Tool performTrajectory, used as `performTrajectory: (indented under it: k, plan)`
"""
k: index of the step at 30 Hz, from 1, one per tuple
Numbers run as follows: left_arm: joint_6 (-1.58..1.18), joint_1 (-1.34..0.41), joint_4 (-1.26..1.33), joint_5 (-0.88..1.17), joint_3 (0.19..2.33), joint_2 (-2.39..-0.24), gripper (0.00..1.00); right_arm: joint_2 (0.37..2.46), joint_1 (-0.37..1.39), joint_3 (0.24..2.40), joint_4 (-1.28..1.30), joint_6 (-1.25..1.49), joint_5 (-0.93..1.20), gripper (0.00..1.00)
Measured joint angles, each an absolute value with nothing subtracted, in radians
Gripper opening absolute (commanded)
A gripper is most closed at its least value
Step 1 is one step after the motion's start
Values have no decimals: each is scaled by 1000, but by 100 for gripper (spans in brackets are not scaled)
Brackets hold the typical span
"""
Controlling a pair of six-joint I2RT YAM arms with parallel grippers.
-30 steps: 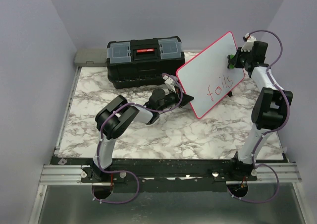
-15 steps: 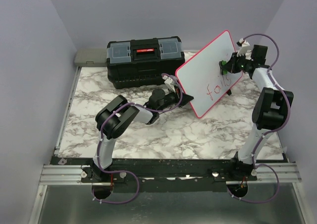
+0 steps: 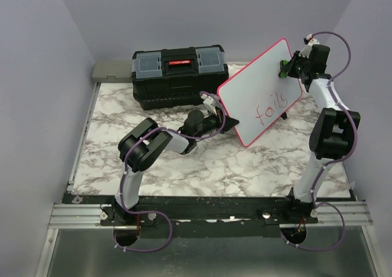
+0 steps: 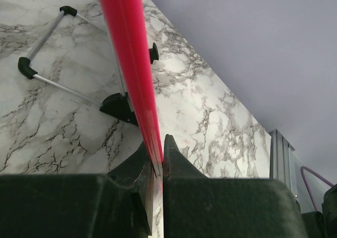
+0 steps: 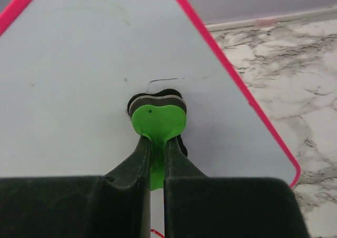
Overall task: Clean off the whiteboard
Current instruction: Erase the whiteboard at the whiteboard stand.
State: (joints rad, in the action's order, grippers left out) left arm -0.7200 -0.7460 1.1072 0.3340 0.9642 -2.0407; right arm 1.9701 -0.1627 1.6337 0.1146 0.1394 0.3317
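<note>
Board [image 3: 251, 87] leans tilted over the desk's [image 3: 202, 166] right side, its rim pinched tight in my left jaws. My right jaws clamp the eraser [image 5: 157, 121] near its top corner. I should press flat and sweep down across the writing [image 3: 271, 108].

The whiteboard [image 3: 254, 96] stands up on edge at the far right of the table [image 3: 184, 166], a flat white rectangle with a thin pink-red rim [image 4: 131, 64] and rounded corners. It is tipped so one corner points down and near while the opposite corner rises far right. Red handwriting [image 3: 271, 107] still runs across its lower half, and a wire stand [image 4: 52, 82] with black feet shows behind it.
</note>
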Motion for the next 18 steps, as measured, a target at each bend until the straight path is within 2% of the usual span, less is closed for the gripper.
performTrajectory:
  k: [8,18]
  plan:
    - [-724,-746,1118,340,960,-2041,0,2009,-185,1643,142,67,264,1]
    - [-732,-746,1134,341,958,-2048,0,2001,-212,1603,262,-216,583,1]
